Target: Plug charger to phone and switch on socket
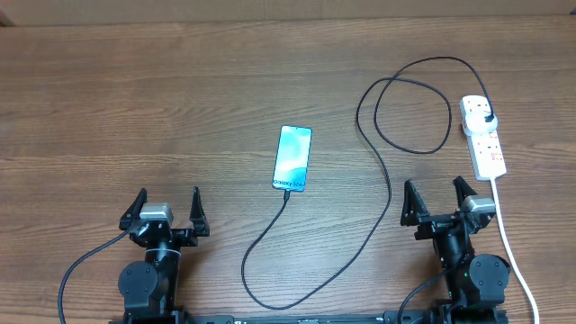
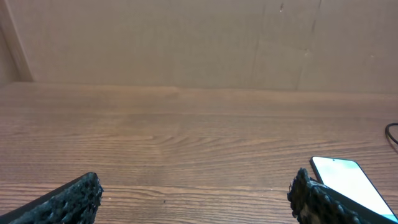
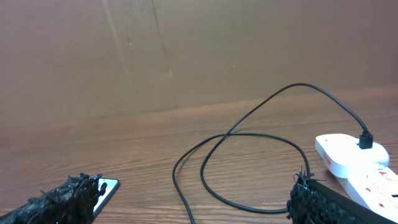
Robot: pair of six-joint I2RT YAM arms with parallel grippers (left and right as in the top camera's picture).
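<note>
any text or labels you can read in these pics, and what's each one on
"Galaxy S24", or close to it; small and blurred, the last characters unsure: on the white band at the near end of the phone.
Red marks on the power strip: too small to read.
No other text shows.

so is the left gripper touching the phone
Apart. The overhead view shows bare table between the left gripper and the phone.

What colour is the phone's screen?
The phone has a light-blue screen; the overhead view shows it best.
</note>
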